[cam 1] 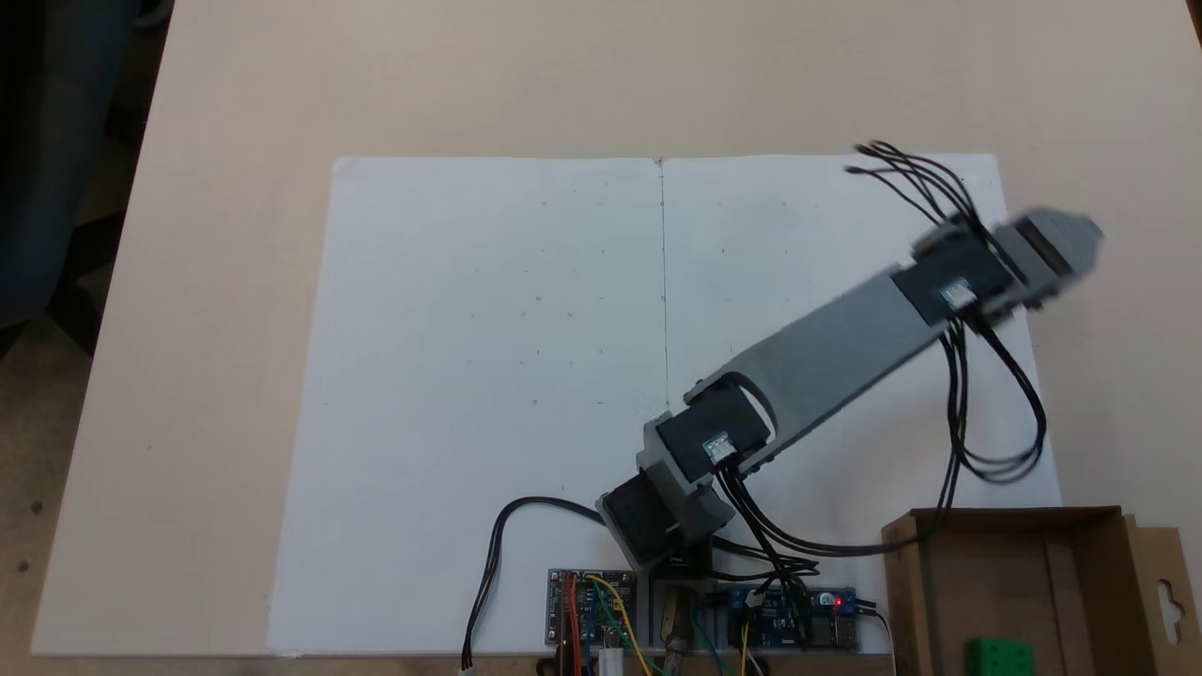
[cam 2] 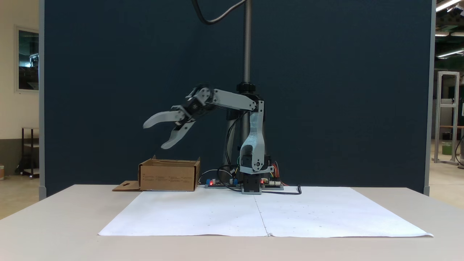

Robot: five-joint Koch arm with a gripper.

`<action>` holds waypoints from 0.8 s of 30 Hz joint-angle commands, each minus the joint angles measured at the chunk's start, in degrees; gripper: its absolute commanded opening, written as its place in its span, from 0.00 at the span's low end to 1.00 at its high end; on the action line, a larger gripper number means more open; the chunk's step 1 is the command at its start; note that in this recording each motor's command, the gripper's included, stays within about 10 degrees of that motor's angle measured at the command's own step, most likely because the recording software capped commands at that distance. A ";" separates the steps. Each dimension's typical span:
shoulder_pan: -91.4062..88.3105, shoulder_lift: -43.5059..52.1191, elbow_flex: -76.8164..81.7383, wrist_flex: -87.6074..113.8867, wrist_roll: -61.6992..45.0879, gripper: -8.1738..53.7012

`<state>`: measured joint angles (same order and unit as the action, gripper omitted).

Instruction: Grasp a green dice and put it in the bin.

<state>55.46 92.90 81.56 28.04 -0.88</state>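
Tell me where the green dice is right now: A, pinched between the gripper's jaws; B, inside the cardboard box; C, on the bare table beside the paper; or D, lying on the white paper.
B: in a fixed view the green dice sits inside the cardboard box, and in the side-on fixed view the gripper hangs open and empty above the box.

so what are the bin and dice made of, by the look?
The bin: brown corrugated cardboard, matte, with plain folded walls and a side flap with a hang-hole. The green dice inside it: probably plastic, judging by its bright, even colour; its finish is too small to judge.
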 commanded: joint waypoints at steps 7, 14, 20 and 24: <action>-21.71 6.94 1.67 -3.96 2.90 0.84; -39.11 16.96 11.43 -4.66 2.99 0.84; -47.02 24.70 18.37 -9.76 2.90 0.84; -51.06 28.65 25.49 -17.82 2.72 0.83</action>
<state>5.01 118.74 107.75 17.84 -0.88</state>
